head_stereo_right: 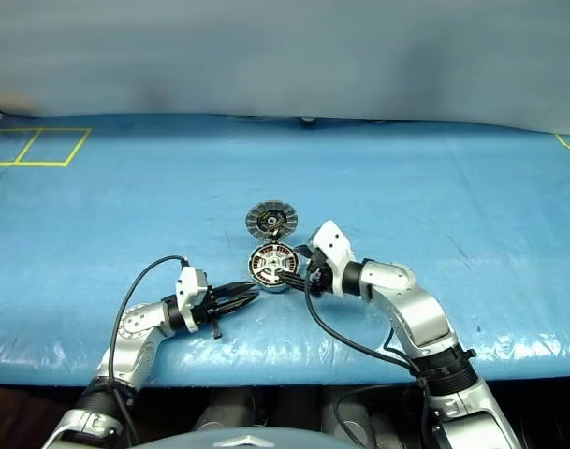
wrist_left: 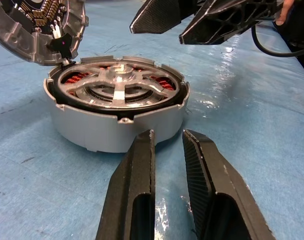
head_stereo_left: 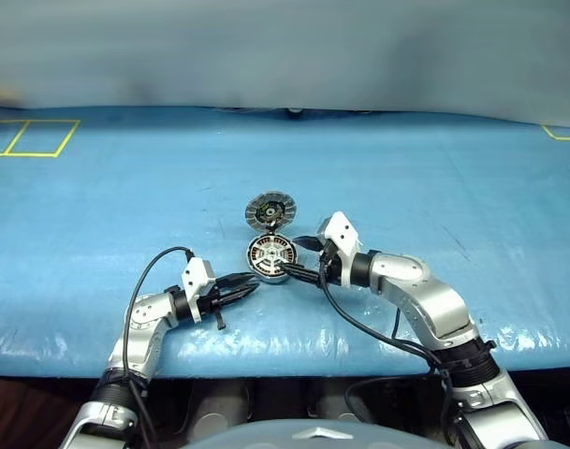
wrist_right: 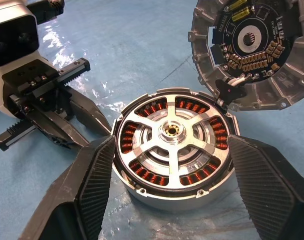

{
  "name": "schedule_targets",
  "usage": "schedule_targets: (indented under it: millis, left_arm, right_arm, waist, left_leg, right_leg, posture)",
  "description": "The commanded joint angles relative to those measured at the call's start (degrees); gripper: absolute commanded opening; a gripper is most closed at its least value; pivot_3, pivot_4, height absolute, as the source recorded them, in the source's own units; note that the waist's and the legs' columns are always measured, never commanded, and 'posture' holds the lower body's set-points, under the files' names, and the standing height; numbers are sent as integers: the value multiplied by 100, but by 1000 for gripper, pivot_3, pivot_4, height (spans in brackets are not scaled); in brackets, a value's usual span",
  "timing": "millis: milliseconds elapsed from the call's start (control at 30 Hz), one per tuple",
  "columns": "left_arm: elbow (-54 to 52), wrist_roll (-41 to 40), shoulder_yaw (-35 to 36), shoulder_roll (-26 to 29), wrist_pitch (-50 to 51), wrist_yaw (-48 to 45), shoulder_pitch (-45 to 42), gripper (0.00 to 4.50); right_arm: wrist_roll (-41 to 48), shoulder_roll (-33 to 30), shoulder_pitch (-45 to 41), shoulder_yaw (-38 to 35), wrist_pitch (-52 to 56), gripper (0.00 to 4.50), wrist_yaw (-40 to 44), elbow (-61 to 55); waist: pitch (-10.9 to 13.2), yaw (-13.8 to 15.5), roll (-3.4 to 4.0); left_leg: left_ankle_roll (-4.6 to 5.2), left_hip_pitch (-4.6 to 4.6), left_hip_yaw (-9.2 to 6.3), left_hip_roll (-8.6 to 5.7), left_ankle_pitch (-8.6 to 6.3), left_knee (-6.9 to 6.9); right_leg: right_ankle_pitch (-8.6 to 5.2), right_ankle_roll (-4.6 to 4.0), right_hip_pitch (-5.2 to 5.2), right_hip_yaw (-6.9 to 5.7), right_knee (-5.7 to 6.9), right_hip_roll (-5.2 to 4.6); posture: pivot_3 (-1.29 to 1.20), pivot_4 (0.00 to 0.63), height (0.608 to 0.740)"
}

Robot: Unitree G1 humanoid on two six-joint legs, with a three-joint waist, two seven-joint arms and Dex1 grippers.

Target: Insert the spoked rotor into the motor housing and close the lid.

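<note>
Straddling the housing (wrist_right: 174,160) with fingers spread wide: right tool (wrist_right: 171,195), one finger (wrist_right: 89,192) on each side of the cup, holding nothing. Can't tell if the pads touch the wall; they sit just beside it.

Rotor (wrist_right: 171,132) is seated in the housing: silver spokes and hub on top, copper windings visible through the gaps, black ring flush inside the rim.

Lid (wrist_right: 251,52) is flipped back, tilted up off the housing's far edge and joined to it there, circuit-board side facing the rotor. Not closed.

Left tool (head_stereo_left: 236,288) hovers low over the desk (head_stereo_left: 97,243) near the housing's front-left side, pointing at it. Fingers (wrist_left: 134,195) nearly together, a narrow gap between them, gripping nothing, tips just short of the housing wall.

Housing sits on the blue desk between both tools.
</note>
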Motion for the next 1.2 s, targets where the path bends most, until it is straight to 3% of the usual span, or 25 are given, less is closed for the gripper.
schedule_targets:
  millis: [33,100,200,433,867,1200]
  left_arm:
    - [-5,-4,9,-27,-86,-23,-56,914]
    - [-10,1,15,-28,-85,-16,-47,914]
    - [-10,9,25,-31,-92,-2,-42,914]
    - [43,38,48,-35,-130,34,-76,914]
    - [99,32,98,-64,-208,142,-106,914]
    - [-109,-175,548,-348,14,888,-618,914]
  right_arm:
    - [34,132,-76,-78,-153,3611,-53,-73]
    - [73,234,-73,-106,-151,3611,-78,-67]
    - [104,363,-64,-112,-159,2982,-102,-47]
    - [-148,742,-162,-9,-268,696,-432,303]
    - [-695,1131,76,468,-236,696,-856,955]
    - [198,1152,437,-155,-532,696,-489,-168]
  waist:
    - [0,1,0]
    - [0,2,0]
    - [0,1,0]
    - [0,-2,0]
    - [-2,-9,0]
    - [0,19,-5]
  left_leg:
    - [0,0,0,0,0,0]
    - [0,0,0,0,0,0]
    - [0,0,0,0,0,0]
    - [-3,1,0,0,2,0]
    - [-8,46,0,0,1,-3]
    - [-8,44,-4,0,2,1]
  right_leg:
    - [0,0,0,0,0,0]
    - [0,0,0,0,0,0]
    - [0,0,0,0,0,0]
    - [1,0,0,0,3,1]
    - [-1,-3,12,1,6,2]
    - [0,4,16,-2,7,3]
  posture:
    - [0,150,740]
    - [0,150,740]
    - [0,150,740]
    - [0,150,740]
    - [0,150,740]
    - [0,150,740]
